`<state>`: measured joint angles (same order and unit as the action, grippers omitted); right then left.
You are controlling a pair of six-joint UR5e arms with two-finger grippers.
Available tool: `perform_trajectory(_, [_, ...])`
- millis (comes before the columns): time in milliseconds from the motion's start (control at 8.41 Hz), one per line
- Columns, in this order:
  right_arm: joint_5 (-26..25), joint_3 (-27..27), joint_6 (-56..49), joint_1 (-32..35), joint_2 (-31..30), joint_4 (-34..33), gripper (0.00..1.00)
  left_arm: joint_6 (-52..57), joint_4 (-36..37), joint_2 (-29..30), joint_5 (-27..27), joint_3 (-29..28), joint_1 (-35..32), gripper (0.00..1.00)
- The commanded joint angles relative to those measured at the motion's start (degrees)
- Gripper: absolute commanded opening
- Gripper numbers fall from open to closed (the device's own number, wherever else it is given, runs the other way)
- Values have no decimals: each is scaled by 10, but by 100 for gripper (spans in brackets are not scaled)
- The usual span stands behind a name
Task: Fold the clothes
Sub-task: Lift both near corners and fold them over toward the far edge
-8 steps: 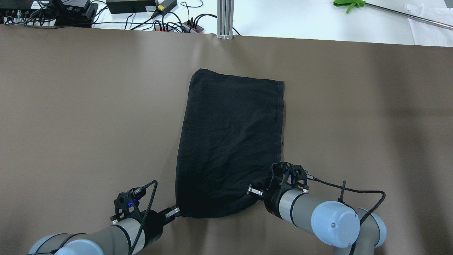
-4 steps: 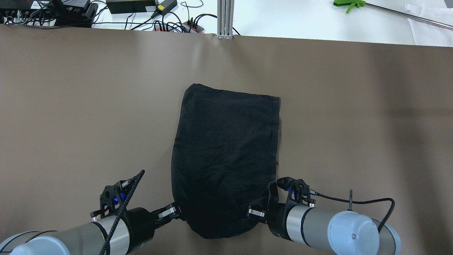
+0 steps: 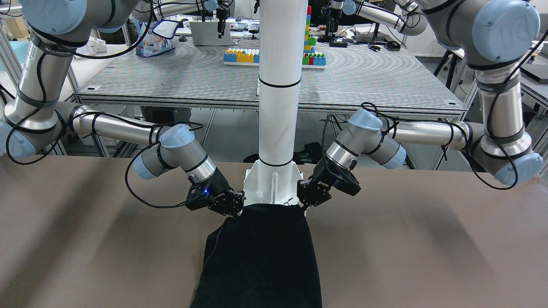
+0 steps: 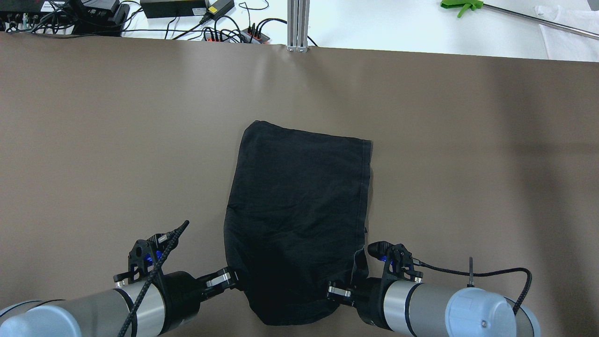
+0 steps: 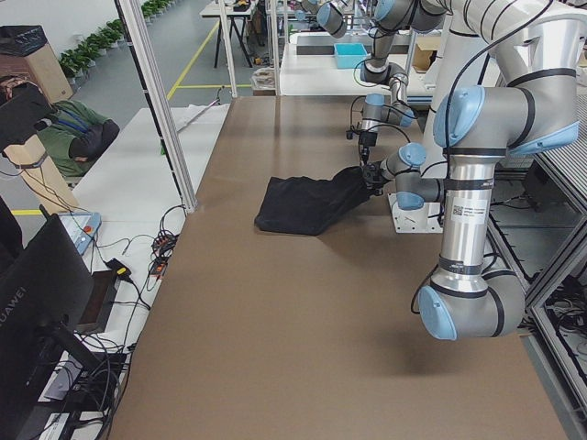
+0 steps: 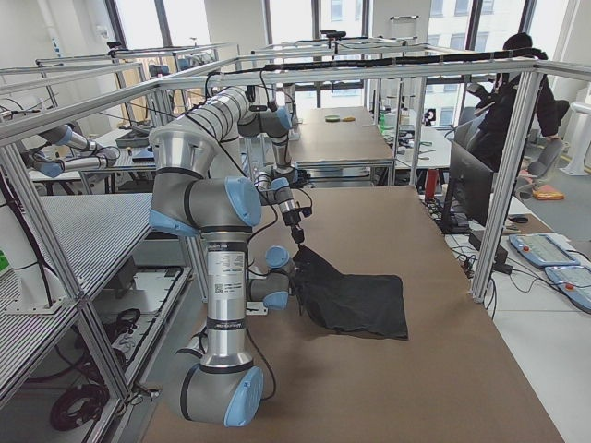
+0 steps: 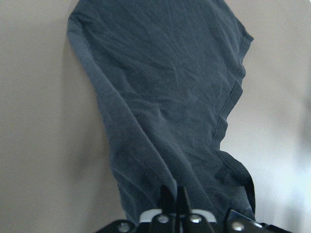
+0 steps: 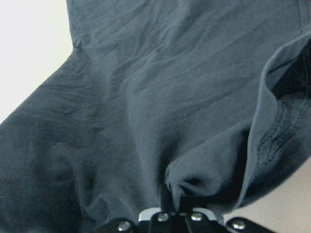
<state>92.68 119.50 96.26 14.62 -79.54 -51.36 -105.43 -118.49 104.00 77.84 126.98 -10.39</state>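
Note:
The black garment lies on the brown table, its near end lifted and bunched between my two grippers. My left gripper is shut on the garment's near left corner; the left wrist view shows the fingers closed on the fabric. My right gripper is shut on the near right corner, with cloth gathered at its tips. In the front view, the right gripper and left gripper hold the garment just in front of the white pillar.
Cables and power supplies lie beyond the table's far edge beside an aluminium post. A green-handled tool and a white cloth lie at the far right. The pillar's base stands between my grippers.
The left gripper has risen and the right has drawn back toward the robot's base, and they have dragged the garment with them. Its far edge has slid nearer, and its near end sags lower between the grippers.

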Motion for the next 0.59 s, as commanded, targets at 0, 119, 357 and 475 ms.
perform_trajectory(0, [0,-2,-9,79,22,-8,0,16,1,1,80,-12,-98,0])
perform_trajectory(119, [7,-8,-13,103,31,-8,0,18,2,5,103,-23,-131,0])
perform_trajectory(357, [16,-45,-20,130,56,-8,0,20,1,30,126,-64,-180,0])
perform_trajectory(475, [12,-78,-23,136,74,-8,0,20,2,55,126,-91,-192,0])
